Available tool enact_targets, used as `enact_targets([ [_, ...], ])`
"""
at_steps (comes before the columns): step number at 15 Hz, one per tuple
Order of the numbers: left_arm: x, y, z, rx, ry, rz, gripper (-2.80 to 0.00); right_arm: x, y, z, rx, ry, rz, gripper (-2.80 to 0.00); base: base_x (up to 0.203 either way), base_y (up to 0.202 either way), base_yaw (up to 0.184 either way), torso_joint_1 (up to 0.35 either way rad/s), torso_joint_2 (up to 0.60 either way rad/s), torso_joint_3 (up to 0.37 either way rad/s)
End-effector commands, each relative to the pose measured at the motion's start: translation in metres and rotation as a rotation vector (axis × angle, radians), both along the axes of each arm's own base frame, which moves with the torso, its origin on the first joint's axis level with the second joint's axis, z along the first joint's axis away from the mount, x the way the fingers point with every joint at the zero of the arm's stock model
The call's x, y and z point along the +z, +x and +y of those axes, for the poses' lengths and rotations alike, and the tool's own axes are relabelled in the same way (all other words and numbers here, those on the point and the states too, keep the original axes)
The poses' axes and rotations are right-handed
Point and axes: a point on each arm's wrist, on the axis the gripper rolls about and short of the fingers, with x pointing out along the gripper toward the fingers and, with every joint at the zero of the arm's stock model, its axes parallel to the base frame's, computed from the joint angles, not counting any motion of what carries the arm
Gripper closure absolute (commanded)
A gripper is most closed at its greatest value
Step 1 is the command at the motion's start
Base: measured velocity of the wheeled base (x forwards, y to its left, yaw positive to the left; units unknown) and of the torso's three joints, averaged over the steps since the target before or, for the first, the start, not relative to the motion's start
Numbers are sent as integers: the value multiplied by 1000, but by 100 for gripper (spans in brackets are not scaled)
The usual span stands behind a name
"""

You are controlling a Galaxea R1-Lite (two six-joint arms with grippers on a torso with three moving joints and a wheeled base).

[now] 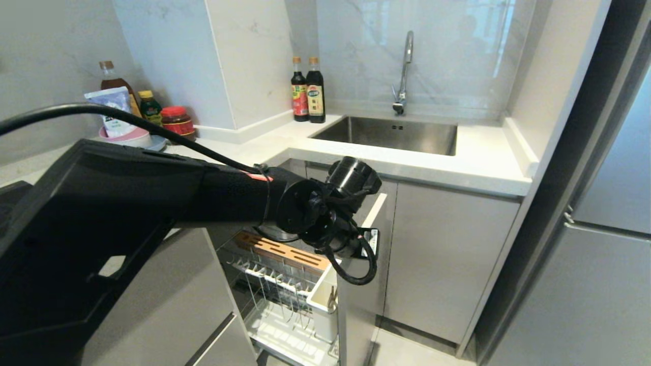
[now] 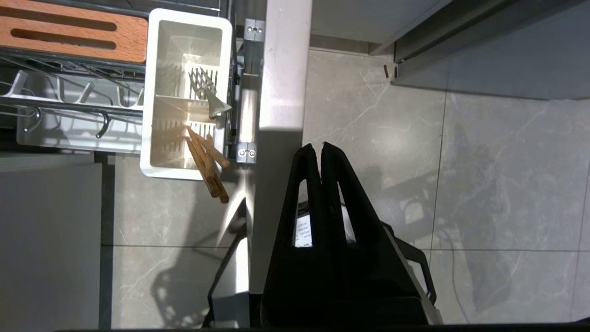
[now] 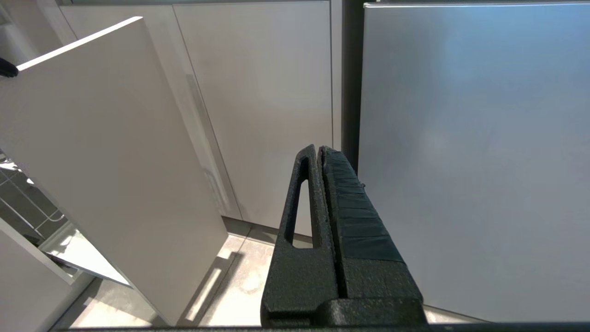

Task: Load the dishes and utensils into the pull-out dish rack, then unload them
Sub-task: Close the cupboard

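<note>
Left gripper (image 2: 318, 148) is clenched tight on nothing, fingers pressed together, and I've got it hanging over the grey floor tiles just past the top edge of the pull-out dish rack's pale front panel (image 2: 281, 69). The pull-out dish rack (image 1: 285, 284) is slid out of the cabinet below the table. In its white utensil box (image 2: 156, 92) I can see the wooden chopsticks (image 2: 207, 166) leaning in one compartment with their ends poking out over the rim, and a silver utensil (image 2: 209, 94) in the next compartment; from up here its end looks pronged, so I can't swear it's the spoon. The slotted wood strip (image 2: 69, 32) sits just beside the box, with the wire prongs (image 2: 92, 92) next to it holding nothing. Right gripper (image 3: 320, 152) is parked low, also squeezed closed and empty, pointing at the cabinet doors. Plate and blue bowl: can't find them from any camera.
</note>
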Motion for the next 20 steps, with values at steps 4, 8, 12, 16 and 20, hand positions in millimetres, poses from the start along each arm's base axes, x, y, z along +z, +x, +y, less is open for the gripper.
enact_targets([
  [4, -7, 15, 12, 14, 37, -1, 0, 0, 0, 0, 0, 0, -5, 0, 0, 0, 0, 0, 0, 0],
  [8, -13, 19, 13, 20, 56, 2, 0, 0, 0, 0, 0, 0, -5, 0, 0, 0, 0, 0, 0, 0],
  [12, -10, 28, 21, 107, 116, -63, 0, 0, 0, 0, 0, 0, -5, 0, 0, 0, 0, 0, 0, 0],
  [16, -7, 39, 35, 167, 193, -121, 0, 0, 0, 0, 0, 0, -5, 0, 0, 0, 0, 0, 0, 0],
  [20, -6, 49, 47, 193, 217, -133, 0, 0, 0, 0, 0, 0, -5, 0, 0, 0, 0, 0, 0, 0],
])
